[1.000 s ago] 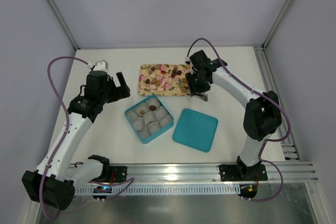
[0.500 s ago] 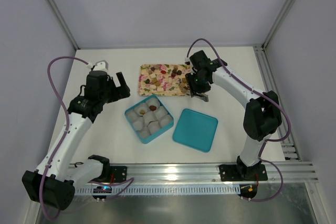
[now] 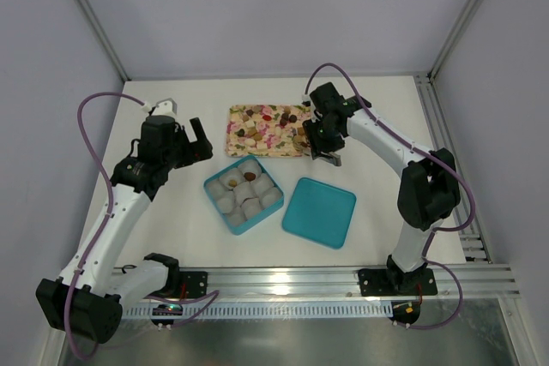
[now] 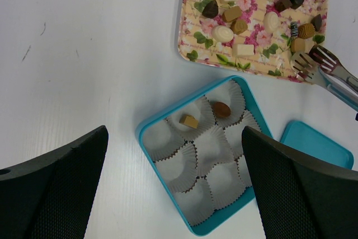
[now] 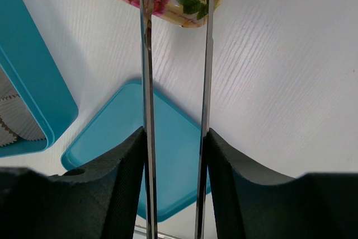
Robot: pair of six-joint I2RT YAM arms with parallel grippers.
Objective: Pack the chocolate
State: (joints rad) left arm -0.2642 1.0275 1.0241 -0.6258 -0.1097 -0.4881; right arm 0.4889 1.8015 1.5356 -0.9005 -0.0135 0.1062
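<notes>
Your right gripper has its fingers pressed against the two arms of metal tongs, whose parted tips sit over a corner of the floral tray. Most of the chocolate lies scattered on that tray. Your left gripper hangs above the teal box with fingers spread wide, and two pieces sit in the box's paper cups.

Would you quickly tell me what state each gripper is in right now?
Left gripper: open, holding nothing.
Right gripper: shut on the metal tongs.
</notes>
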